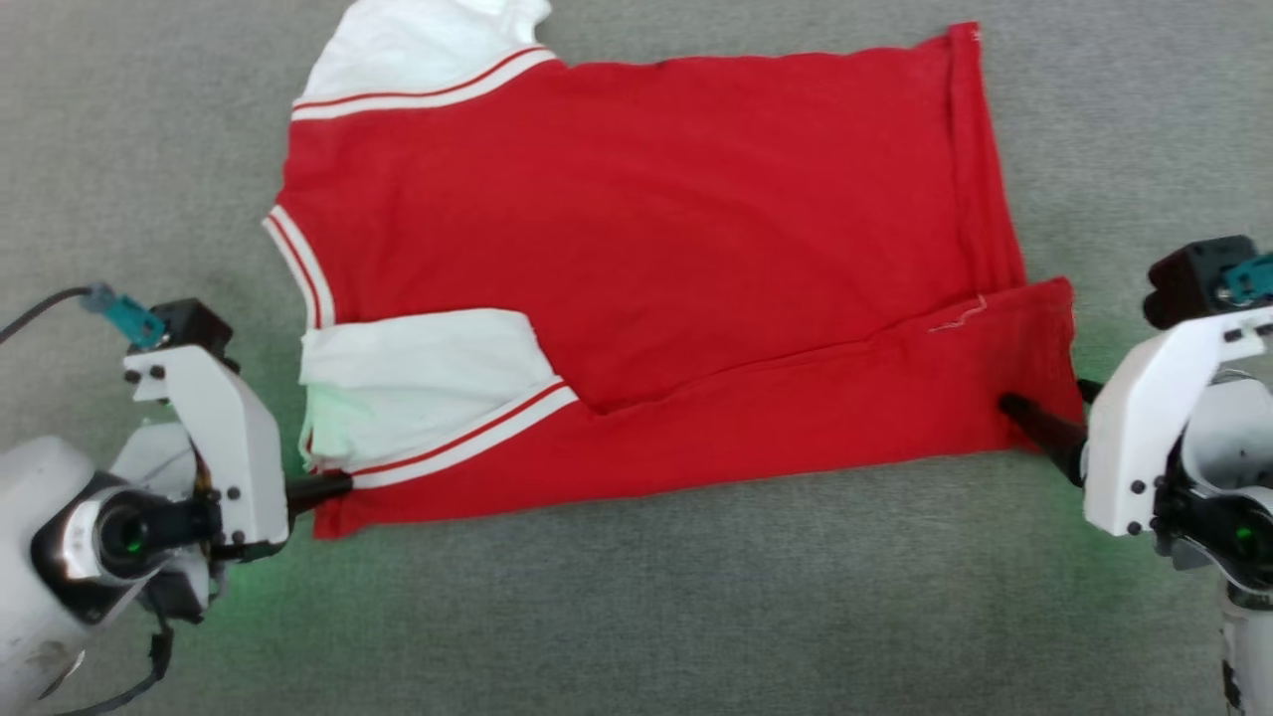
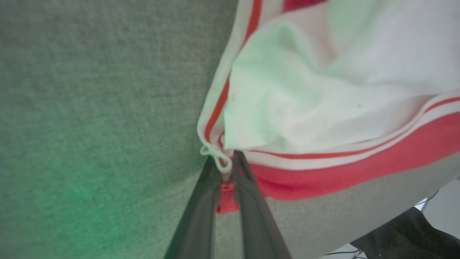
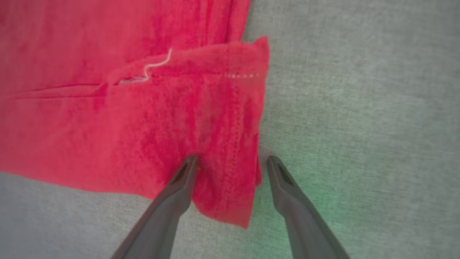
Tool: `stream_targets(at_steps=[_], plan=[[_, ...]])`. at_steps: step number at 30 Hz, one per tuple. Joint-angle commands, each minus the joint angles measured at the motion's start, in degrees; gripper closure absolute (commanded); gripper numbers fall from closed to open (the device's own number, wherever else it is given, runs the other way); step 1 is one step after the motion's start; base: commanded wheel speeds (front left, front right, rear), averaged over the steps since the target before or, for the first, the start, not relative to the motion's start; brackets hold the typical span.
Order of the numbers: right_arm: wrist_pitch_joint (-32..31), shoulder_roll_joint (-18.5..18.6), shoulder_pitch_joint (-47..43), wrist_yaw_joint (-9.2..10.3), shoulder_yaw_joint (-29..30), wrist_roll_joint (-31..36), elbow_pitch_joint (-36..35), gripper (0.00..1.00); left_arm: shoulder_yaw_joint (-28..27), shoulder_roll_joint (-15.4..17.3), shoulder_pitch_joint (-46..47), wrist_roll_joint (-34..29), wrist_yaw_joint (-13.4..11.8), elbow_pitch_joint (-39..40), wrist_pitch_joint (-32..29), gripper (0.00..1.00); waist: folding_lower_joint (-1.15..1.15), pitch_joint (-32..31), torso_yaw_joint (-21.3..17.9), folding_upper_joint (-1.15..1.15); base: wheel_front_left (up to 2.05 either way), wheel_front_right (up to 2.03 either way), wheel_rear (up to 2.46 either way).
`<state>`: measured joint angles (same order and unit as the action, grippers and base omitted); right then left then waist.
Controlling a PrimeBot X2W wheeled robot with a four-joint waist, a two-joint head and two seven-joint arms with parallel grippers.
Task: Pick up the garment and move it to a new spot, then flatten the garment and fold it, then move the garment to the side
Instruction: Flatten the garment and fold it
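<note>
The garment, red with white sleeves and red-white striped trim, lies spread on the grey surface with its near edge folded over itself. At the garment's near-left corner my left gripper has its fingers shut on the cloth. In the left wrist view the left gripper pinches red cloth and trim just below the white sleeve. My right gripper is open at the near-right corner. In the right wrist view the right gripper straddles the garment's red hem, one finger on the cloth and one on the grey surface.
Grey fabric surface lies all around the garment. In the left wrist view the surface's edge shows at the lower right, with a dark object and a cable beyond it.
</note>
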<state>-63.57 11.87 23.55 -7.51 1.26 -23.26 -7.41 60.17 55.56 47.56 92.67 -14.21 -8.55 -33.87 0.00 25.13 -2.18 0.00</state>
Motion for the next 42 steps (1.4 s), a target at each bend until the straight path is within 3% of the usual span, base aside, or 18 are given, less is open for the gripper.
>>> stream_targets(at_steps=[1,7,9,17,25,42], plan=[[-0.30,0.07,1.06,0.03,-0.98,0.81,1.65,0.00,1.92,-5.12,-1.30,-1.09,-0.22,-2.23,1.19,1.00,0.00,0.60,0.96,0.00,0.00,0.00,0.00],[-0.43,-0.75,1.90,0.00,-4.26,1.72,8.69,0.00,2.38,-6.67,-0.77,-1.70,0.66,-3.11,0.92,1.00,0.00,0.74,1.79,0.00,0.00,0.00,0.00],[-0.72,-0.23,1.92,-0.01,-5.86,1.83,10.57,1.00,2.50,-7.18,-0.73,-1.70,0.92,-3.38,0.90,1.00,0.00,0.61,2.07,0.00,0.00,0.00,0.00],[0.06,0.97,2.18,0.05,-4.23,1.30,12.42,1.00,2.22,-6.93,-1.22,-1.14,1.53,-3.45,0.60,1.00,0.00,-0.37,2.79,0.00,0.00,0.00,0.00],[-2.15,3.27,0.19,0.05,-2.54,-1.96,8.44,1.00,1.42,-2.77,-1.91,-0.50,0.38,0.30,-0.22,1.00,0.00,-2.20,2.55,0.00,0.00,0.00,0.00],[-8.21,6.33,-10.01,0.04,0.78,-7.46,-2.92,1.00,1.63,7.69,-7.29,2.50,-8.24,15.43,-1.56,1.00,0.00,-3.98,1.44,0.00,0.00,0.00,0.00]])
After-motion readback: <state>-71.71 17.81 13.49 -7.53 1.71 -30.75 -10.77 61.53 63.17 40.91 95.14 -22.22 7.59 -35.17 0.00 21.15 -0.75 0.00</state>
